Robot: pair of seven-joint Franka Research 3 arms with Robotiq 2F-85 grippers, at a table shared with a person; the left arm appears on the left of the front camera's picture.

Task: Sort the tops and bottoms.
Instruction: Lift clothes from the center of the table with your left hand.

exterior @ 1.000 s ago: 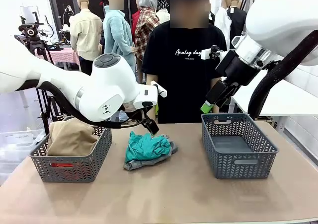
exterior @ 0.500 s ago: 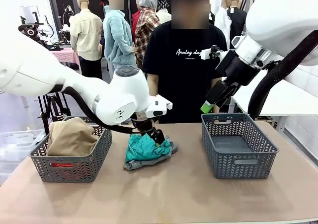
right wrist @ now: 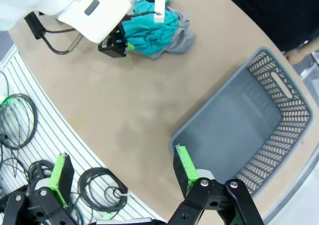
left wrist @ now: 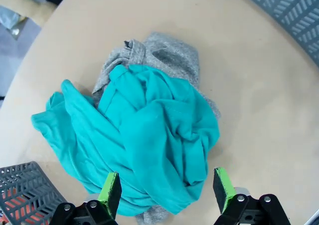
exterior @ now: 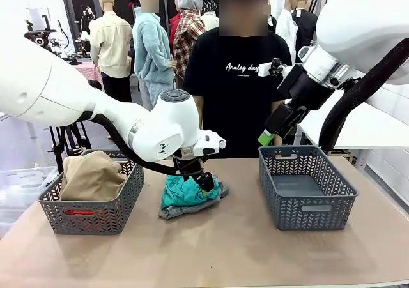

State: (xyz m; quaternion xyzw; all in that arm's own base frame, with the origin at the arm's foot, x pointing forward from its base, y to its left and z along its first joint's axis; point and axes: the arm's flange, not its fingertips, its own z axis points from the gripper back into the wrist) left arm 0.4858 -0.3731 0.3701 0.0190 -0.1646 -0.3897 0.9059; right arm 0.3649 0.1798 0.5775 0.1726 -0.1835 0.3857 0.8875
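A teal-green garment lies crumpled on top of a grey garment at the table's middle. My left gripper is low over the pile's far right side, open. In the left wrist view its green pads straddle the teal-green garment, with the grey garment showing beyond. A tan-beige garment fills the left basket, and orange-red cloth shows through its front wall. My right gripper hangs open high above the right basket, which holds nothing.
A person in a black T-shirt stands at the far edge behind the pile. In the right wrist view my right gripper looks down on the right basket, bare table, and cables on a white slatted surface past the near edge.
My left arm has lowered, bringing its open gripper down closer to the teal-green garment. The right arm has not moved.
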